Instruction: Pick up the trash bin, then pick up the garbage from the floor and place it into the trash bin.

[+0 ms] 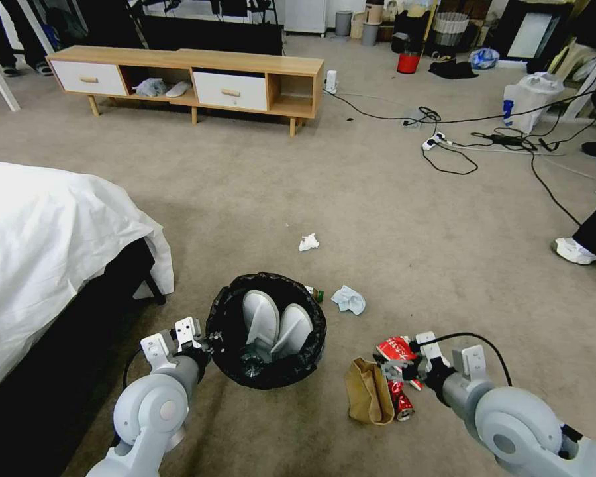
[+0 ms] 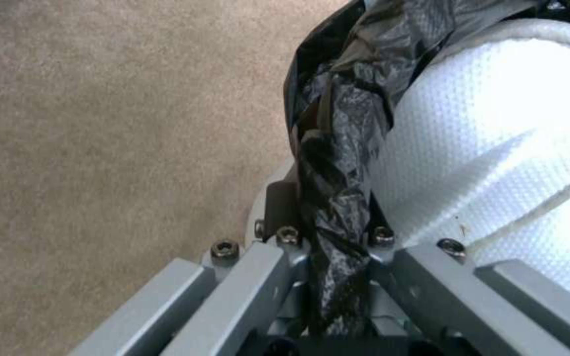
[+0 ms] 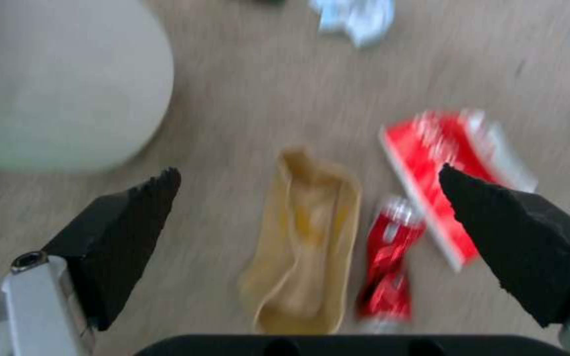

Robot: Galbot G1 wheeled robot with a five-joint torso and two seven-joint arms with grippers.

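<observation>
L gripper (image 1: pixel 202 341) is clenched on the bag-wrapped rim of the trash bin (image 1: pixel 266 329); the left wrist view shows its jaws pinching crinkly black liner (image 2: pixel 338 207) with the white bin wall just beside. Can't tell whether the bin's base touches the floor (image 1: pixel 391 218) or hangs clear. Inside the bin: two white slippers (image 1: pixel 275 324) and what looks like a clear bottle low down. Bin itself looks light, thin plastic, stiff enough at the rim; the liner is slick, so a pinch on bag alone could slide. Best hold takes rim and bag together, as here.

R gripper (image 3: pixel 308 212) hangs released, jaws wide, above the litter just right of the bin. Between its black pads in the right wrist view lie the brown paper bag (image 3: pixel 305 247) and the red can (image 3: pixel 387 262), side by side, nearly touching; the red-and-white carton (image 3: pixel 453 173) lies just beyond the can.

Handling, as I judge it:
- paper bag: very light, soft, crushes flat; pinch across its narrow width, mid-length.
- can: dented, light, thin metal, smooth so may roll or slip; grip across its body, not end to end.
- carton: light, semi-stiff, flattened; take by an edge.
- tissues (image 1: pixel 348 299), (image 1: pixel 308 242) farther out on the carpet past the bin: near weightless, soft; pinch straight down on the crumple.

A green-capped bottle (image 1: pixel 316 293) peeks out behind the bin's far rim.
</observation>
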